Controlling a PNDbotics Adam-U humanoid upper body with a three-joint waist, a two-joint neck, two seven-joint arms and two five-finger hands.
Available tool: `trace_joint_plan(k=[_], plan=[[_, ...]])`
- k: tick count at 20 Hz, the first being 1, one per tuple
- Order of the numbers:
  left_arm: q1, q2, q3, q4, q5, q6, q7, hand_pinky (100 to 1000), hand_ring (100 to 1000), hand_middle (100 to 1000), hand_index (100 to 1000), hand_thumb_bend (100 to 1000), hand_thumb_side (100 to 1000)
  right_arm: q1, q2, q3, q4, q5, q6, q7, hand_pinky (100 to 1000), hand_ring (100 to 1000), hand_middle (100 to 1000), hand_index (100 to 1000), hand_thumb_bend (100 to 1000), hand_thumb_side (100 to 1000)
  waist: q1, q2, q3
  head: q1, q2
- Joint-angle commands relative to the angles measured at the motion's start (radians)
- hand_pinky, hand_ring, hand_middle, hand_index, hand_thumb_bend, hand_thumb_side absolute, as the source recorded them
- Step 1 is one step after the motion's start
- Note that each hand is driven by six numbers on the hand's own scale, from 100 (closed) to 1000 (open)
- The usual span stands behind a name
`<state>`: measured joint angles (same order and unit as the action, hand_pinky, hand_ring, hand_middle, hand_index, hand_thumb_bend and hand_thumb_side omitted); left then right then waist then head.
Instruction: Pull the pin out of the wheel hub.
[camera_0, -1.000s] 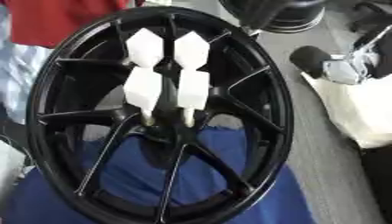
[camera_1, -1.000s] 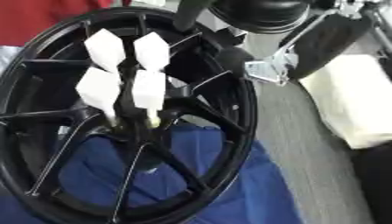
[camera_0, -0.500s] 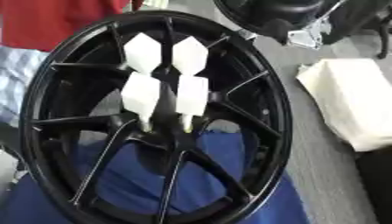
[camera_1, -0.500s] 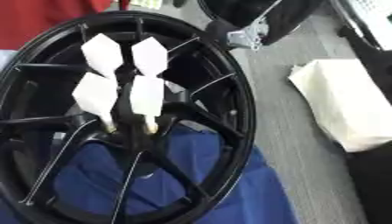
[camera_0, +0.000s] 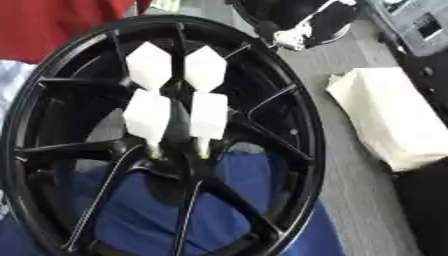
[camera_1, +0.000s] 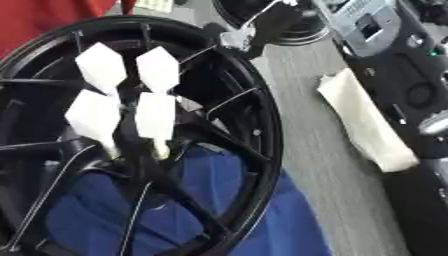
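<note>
Looking from the left eye, the black wheel hub fills the frame; white pins cluster at its centre, light and rigid, best pinched at their flared heads. From the right eye, the robot's right hand sits at one o'clock; its fingers I cannot tell.

Black robot hand with silver-white patches
</note>
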<state>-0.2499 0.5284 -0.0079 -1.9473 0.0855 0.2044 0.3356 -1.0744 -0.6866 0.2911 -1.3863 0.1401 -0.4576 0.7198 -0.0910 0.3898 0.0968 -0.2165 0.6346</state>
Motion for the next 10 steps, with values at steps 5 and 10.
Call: trace_joint_plan(k=[5, 10], plan=[[-0.017, 0.025, 0.008, -0.025, -0.001, 0.001, 0.0, 630, 631, 609, 725, 100, 620, -0.025, 0.008, 0.012, 0.041, 0.038, -0.161, 0.126, 972, 1000, 868, 908, 100, 433, 0.008, -0.004, 0.015, 0.0, -0.011], [-0.021, 0.024, 0.008, -0.026, -0.001, 0.002, 0.0, 630, 632, 608, 725, 100, 623, -0.022, 0.013, 0.025, 0.041, -0.005, -0.176, 0.181, 1000, 1000, 905, 934, 100, 489, 0.006, 0.006, 0.023, 0.003, -0.016]])
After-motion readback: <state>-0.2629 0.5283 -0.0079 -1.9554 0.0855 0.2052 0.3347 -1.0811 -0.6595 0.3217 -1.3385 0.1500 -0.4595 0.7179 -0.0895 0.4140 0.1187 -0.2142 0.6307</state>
